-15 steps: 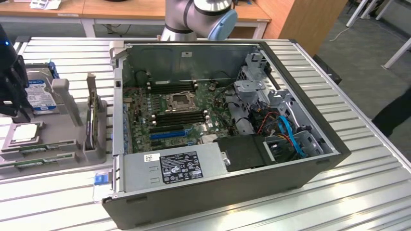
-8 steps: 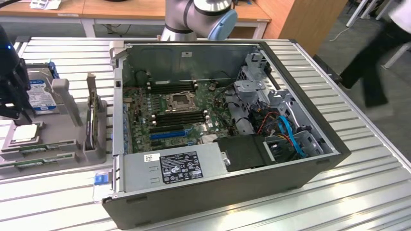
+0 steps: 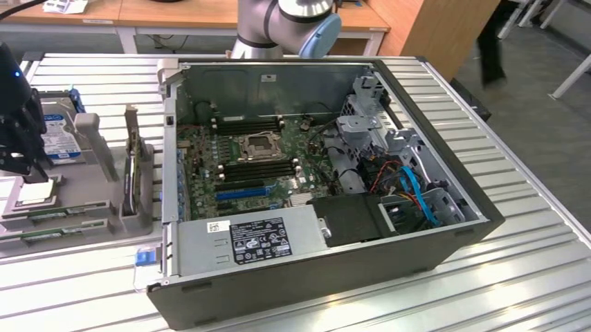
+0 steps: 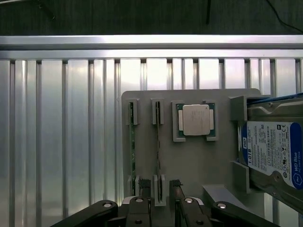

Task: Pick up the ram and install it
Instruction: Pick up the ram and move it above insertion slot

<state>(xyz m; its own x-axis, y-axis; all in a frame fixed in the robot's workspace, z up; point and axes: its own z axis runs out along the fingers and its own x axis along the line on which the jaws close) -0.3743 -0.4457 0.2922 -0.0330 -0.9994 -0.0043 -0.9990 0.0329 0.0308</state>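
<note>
- The gripper (image 4: 159,191) is seen from the wrist view poised over the grey parts tray (image 4: 189,165), which lies on the ribbed metal table (image 4: 61,142).
- Its jaws are partly open and nothing is held between them. One of the fingers (image 4: 175,189) is placed on each side of a slot post at the tray's near end.
- The ram (image 4: 157,151) is seated on its edge in the tray, in the slot just beside the square processor chip (image 4: 195,119). It is lined up with the gap between the fingers but is not clamped by them.
- A second stick (image 4: 132,151), showing a green edge, is seated in the neighbouring slot, on the side away from the chip.
- The hard drive (image 4: 272,156) with its blue-white label is held at the tray's far side, beyond the chip.
- In the exterior view the open computer case (image 3: 305,283) is seen to the right of the tray, with its motherboard (image 3: 305,169) exposed.
- The black memory slots (image 3: 254,168) beside the processor socket appear unfilled, as far as can be made out.
- The task is judged to be at its start. The gripper is aligned over the ram, but the ram is not yet grasped, lifted or carried, and the installation is wholly undone.
- Whether the fingers are already low enough to close on the stick cannot be told.
</note>
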